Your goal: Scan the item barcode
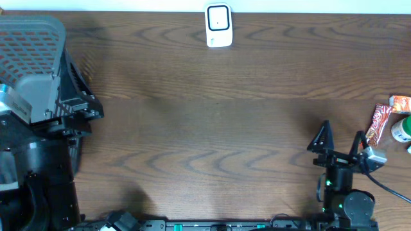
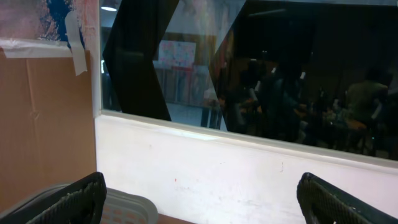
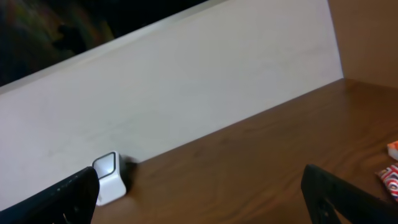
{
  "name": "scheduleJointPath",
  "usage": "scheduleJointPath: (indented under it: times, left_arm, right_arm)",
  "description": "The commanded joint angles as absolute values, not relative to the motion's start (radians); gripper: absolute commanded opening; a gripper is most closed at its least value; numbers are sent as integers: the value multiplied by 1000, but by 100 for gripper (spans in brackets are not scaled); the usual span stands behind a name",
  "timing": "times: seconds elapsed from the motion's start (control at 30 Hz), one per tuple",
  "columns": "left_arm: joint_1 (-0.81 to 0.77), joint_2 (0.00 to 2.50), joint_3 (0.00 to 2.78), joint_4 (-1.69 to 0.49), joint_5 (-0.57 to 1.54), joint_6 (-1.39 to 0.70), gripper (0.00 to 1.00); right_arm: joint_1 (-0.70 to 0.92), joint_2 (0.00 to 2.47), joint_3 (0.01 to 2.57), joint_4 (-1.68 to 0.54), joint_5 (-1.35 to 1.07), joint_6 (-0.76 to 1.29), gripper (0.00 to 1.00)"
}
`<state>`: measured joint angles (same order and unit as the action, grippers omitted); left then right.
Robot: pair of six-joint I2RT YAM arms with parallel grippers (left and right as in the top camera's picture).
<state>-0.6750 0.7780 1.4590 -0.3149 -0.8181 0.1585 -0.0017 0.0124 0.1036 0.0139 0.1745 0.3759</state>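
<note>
Black fingers (image 3: 68, 199) of my right gripper (image 1: 341, 131) stand spread wide, released, with nothing between them. The gripper is held well above the wood table (image 1: 212, 128), near its front edge. Ahead of it and off to its left I have a broad stretch of bare board. That runs to the white scanner (image 1: 218, 25), which stands upright well apart at the far edge, against the pale wall (image 3: 186, 93).

Near the gripper's right, by the table's right edge, lie the items: a red-and-white packet (image 1: 381, 123), an orange packet (image 1: 401, 102) just beyond it, and a white bottle (image 1: 402, 130) with a green lid, cut by the frame. Their print is too small for me to read. Room there is tight, with the edge just past them.

My left gripper (image 2: 202, 202) is released too, jaws wide. It is raised and faces a white sill (image 2: 249, 162) under a dark window (image 2: 280, 74). Overhead, that arm stands at the table's left end beside a grey mesh basket (image 1: 29, 45), well apart from scanner and items.
</note>
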Motion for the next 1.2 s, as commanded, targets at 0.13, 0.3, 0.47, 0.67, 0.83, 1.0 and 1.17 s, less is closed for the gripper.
scheduleJointPath:
  times: [0.13, 0.3, 0.47, 0.67, 0.83, 1.0, 1.17]
  left_arm:
    - [-672, 777, 1457, -314, -824, 171, 98]
    - [-672, 777, 1457, -313, -824, 172, 98]
    - [-672, 777, 1457, -314, -824, 171, 98]
    - [-672, 777, 1457, -314, -824, 171, 98]
    - [-672, 777, 1457, -314, -824, 172, 98]
    - [-672, 777, 1457, -314, -824, 172, 98]
    - [-672, 777, 1457, -314, -824, 172, 98]
  right_arm:
    - [22, 6, 4, 87, 162, 372, 99]
    - [22, 6, 6, 61, 104, 264, 99]
    - [23, 6, 6, -41, 75, 276, 99]
    - [25, 6, 6, -68, 69, 272, 99]
    - [25, 6, 6, -68, 69, 272, 99]
    - [25, 6, 6, -68, 69, 272, 99]
    - [25, 6, 6, -68, 69, 272, 99]
